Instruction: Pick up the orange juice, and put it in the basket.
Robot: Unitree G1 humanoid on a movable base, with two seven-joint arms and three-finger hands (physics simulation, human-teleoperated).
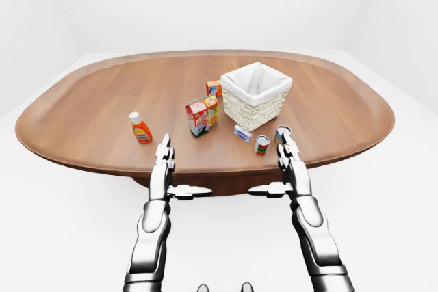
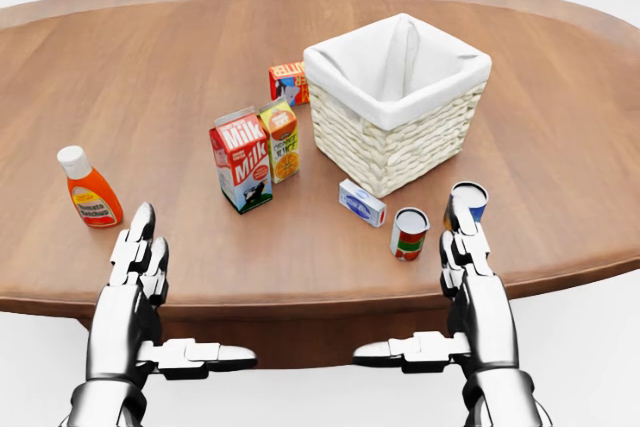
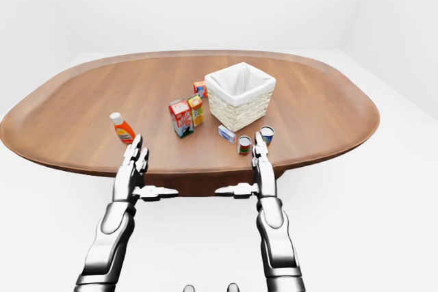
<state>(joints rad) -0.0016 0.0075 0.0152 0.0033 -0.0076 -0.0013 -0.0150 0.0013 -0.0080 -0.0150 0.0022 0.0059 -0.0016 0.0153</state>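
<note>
The orange juice carton (image 2: 281,140) stands upright on the table (image 2: 560,197), long axis vertical, touching or just beside the milk carton (image 2: 240,159) and a short way off the basket (image 2: 395,97) at its nine o'clock. From the left hand (image 2: 140,257) it lies at about one o'clock, from the right hand (image 2: 470,247) at about ten; I judge neither clearly nearer. Both hands flat, fingers extended, holding nothing. The head view reads the carton's label; the eye views add the whole table and both forearms.

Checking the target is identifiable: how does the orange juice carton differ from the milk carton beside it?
The orange juice carton is yellow-green with an orange pictured; the milk carton is red and white, lettered "Milk". The juice looks slimmer and stands nearer the basket; the milk sits lower-left of it. Both stand upright, gable-topped, untouched.
</note>
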